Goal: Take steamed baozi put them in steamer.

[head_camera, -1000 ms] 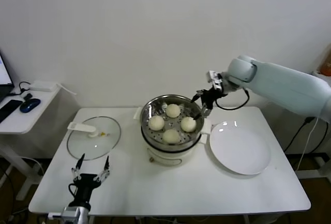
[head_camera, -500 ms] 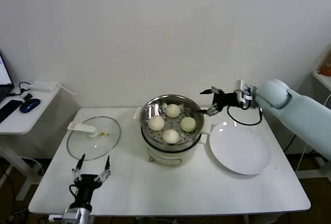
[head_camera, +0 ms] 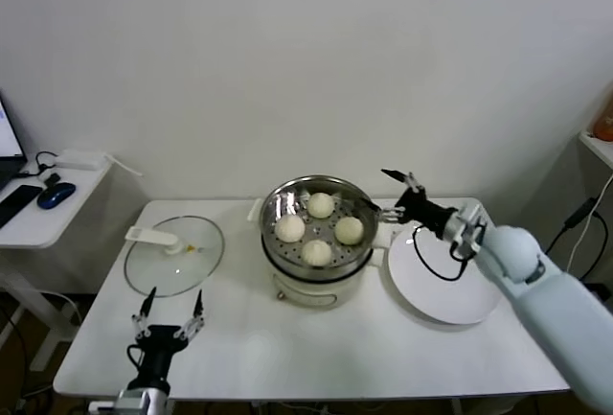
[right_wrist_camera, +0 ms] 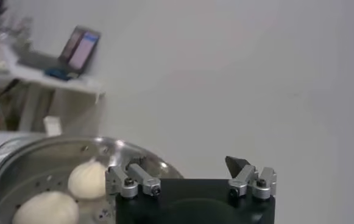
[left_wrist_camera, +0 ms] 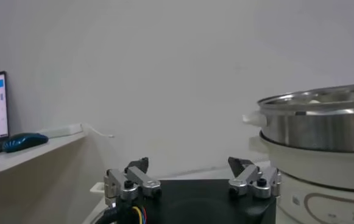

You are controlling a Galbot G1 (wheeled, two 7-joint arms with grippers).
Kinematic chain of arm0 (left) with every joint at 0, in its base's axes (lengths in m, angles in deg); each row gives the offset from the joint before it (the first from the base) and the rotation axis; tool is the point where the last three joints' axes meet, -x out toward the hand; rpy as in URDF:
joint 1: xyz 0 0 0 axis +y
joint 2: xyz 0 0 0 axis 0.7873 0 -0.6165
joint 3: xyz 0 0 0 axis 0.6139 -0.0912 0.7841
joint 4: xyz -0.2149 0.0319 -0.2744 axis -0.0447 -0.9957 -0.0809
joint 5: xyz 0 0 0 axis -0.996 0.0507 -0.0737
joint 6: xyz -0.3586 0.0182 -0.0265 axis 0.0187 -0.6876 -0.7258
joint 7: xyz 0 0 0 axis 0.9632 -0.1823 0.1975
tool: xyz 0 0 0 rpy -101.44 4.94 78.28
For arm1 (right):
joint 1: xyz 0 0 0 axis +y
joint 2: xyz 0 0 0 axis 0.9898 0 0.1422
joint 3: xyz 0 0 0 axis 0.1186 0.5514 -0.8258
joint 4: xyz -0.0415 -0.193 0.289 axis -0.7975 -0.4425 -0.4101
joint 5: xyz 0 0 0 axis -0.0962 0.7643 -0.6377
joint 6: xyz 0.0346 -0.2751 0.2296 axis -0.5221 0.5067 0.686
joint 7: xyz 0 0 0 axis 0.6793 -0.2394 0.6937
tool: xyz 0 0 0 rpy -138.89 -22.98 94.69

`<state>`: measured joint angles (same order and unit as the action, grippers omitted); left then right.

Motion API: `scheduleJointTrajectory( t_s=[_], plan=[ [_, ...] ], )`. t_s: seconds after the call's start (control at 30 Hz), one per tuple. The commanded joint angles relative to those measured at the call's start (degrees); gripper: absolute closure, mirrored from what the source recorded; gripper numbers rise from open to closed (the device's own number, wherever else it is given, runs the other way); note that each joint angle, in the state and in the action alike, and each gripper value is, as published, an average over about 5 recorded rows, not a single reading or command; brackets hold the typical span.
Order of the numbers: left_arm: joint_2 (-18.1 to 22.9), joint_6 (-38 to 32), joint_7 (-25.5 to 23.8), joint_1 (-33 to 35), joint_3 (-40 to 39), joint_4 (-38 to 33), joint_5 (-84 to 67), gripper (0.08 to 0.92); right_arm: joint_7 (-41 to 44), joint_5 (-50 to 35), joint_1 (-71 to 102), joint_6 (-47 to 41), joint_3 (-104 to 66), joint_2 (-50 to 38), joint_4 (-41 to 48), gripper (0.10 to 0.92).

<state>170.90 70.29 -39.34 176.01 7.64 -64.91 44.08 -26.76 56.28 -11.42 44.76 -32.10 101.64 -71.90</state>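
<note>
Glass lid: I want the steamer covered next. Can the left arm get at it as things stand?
Probably yes: the flat round glass lid lies uncovered on the white table, just ahead of the open left end effector, with nothing between them.

Four steamed baozi [head_camera: 319, 228], one steamer [head_camera: 316, 252], one plate [head_camera: 445, 281], one lid [head_camera: 173, 255]
</note>
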Motion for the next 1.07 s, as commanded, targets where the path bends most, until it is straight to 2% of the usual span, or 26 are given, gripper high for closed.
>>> scheduleJointTrajectory(
  t_s=[0.03, 0.2, 0.37, 1.07],
  plan=[
    [-0.09, 0.90, 0.25, -0.48, 0.25, -0.12, -0.06, 0.177, -9.67, 4.40, 32.33, 9.57, -26.31, 19.42, -9.22, 0.203],
    [-0.33, 1.53, 0.43, -1.23, 0.75, 0.00, -0.35, 0.177, -9.11, 5.51, 40.32, 11.89, -28.99, 26.79, -11.80, 0.203],
    [-0.47, 1.51, 0.43, -1.20, 0.97, 0.21, -0.42, 0.177, -8.51, 5.93, 44.68, 13.37, -29.96, 30.21, -11.87, 0.203],
    [-0.18, 1.26, -2.81, -1.33, 3.32, 0.14, -1.26, 0.177, -6.70, 4.88, 45.24, 12.37, -30.28, 30.90, -11.80, 0.203]
  ],
)
